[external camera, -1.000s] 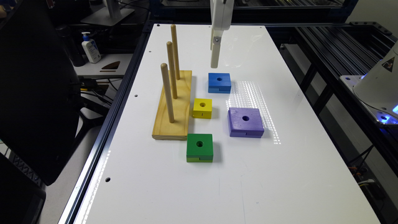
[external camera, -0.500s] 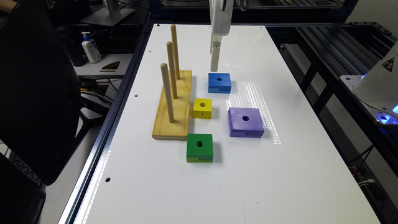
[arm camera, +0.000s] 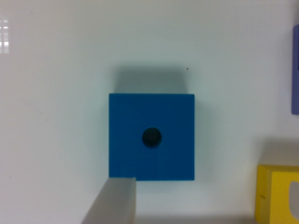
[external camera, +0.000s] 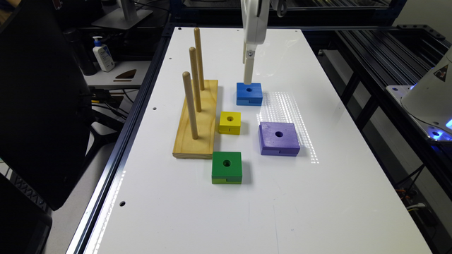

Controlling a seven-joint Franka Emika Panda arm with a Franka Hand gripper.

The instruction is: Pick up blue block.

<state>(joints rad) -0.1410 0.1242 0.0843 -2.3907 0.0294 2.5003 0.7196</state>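
The gripper (external camera: 248, 79) hangs directly above the far edge of the blue block (external camera: 249, 93), its pale finger tip close to the block's top face. In the wrist view, 1 pale finger (arm camera: 112, 203) overlaps a corner edge of the blue block (arm camera: 152, 136); the gripper is spread wide. No contact with the block's sides is visible.

The blue block lies flat on the white table (external camera: 268, 197), centre hole facing up, with a notch in its near side face. It sits at the far end of the block group, just to the exterior view's right of the wooden peg base (external camera: 196, 120), which carries 3 upright pegs.

The yellow block (external camera: 230, 122) lies nearer than the blue block, beside the peg base. The purple block (external camera: 278, 138) lies to the exterior view's right of the yellow block. The green block (external camera: 226, 167) is the nearest of the 4, close to the base's near corner. All 4 blocks are apart from one another.
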